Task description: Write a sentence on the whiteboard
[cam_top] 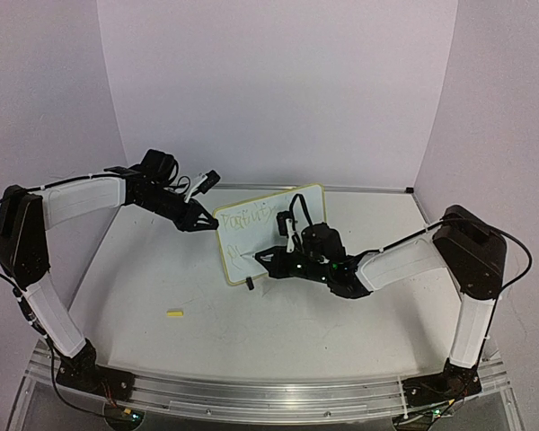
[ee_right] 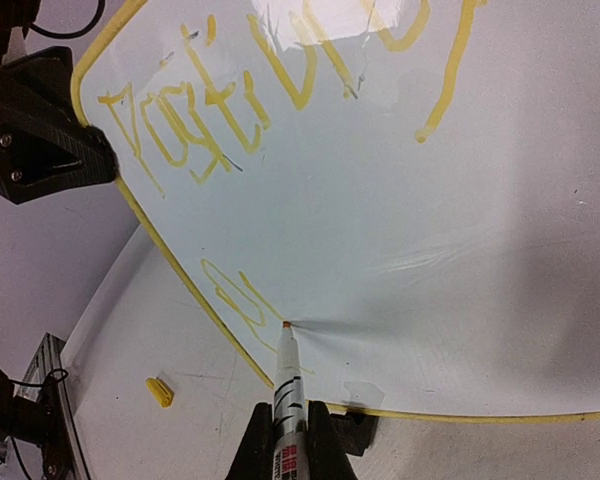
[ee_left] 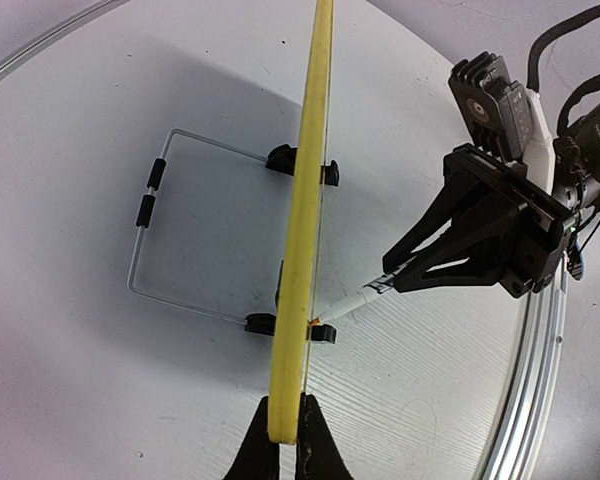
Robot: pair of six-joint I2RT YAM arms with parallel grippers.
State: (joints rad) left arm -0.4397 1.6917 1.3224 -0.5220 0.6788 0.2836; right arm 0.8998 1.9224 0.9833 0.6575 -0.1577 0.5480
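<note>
Top external view gives us the whiteboard [cam_top: 260,238] standing upright near the middle of the table [cam_top: 341,346], a little toward the far side, with a wire stand [ee_left: 145,250] behind it. Across its face we read the sentence [ee_right: 210,125] in yellow strokes: one line along the top and a few strokes of a second line at the lower left. The left gripper [cam_top: 211,224] is clenched on the board's left edge, one finger on each face. The right gripper [cam_top: 260,258] is clamped around a marker [ee_right: 288,385], whose tip touches the board just beside those lower strokes. A small yellow cap [cam_top: 175,313] lies on the table, near and left of the board.
</note>
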